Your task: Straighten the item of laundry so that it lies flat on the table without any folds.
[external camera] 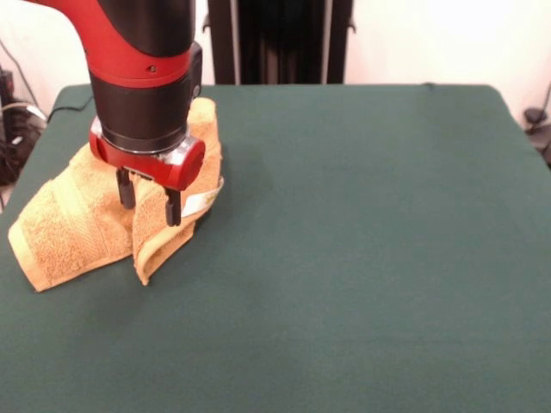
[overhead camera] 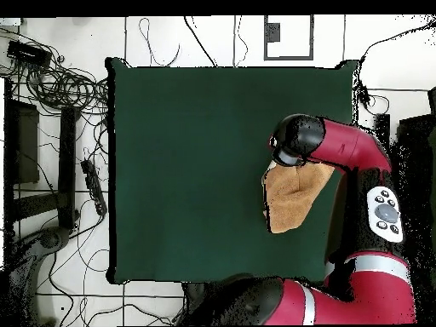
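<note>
The orange-tan towel (external camera: 77, 224) lies crumpled and folded over on the dark green table (external camera: 362, 258), near its left edge in the front view. A folded flap hangs toward the front, and a white care label (external camera: 200, 203) shows at its right side. My gripper (external camera: 150, 200) points straight down over the towel's front right part. Its two black fingers (external camera: 173, 206) stand apart, with their tips above the cloth. In the overhead view the towel (overhead camera: 289, 200) lies near the table's (overhead camera: 187, 170) right edge, partly under my arm's wrist (overhead camera: 296, 139), which hides the gripper.
Cables and equipment (overhead camera: 60, 94) lie on the floor beyond the table's left side in the overhead view. The robot's base (overhead camera: 341, 298) stands at the bottom right. A black stand (external camera: 280, 39) rises behind the table in the front view.
</note>
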`<state>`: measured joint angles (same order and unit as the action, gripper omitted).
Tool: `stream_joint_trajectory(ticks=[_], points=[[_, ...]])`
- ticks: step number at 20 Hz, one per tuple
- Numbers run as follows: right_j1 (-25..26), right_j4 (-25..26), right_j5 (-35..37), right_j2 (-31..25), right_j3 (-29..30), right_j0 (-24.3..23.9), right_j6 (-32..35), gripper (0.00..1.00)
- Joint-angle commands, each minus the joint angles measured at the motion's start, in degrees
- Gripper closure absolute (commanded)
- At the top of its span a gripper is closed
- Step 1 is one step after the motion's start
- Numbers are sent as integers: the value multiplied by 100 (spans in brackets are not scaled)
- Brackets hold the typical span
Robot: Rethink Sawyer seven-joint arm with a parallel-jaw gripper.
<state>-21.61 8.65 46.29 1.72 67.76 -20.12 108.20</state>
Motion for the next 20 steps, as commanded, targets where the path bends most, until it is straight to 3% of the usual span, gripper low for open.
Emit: stream_joint_trajectory(ticks=[1,20], points=[[-160,-194,-470,-745,1015,156,262,0],[-266,-126,-627,-840,1442,9,19,0]])
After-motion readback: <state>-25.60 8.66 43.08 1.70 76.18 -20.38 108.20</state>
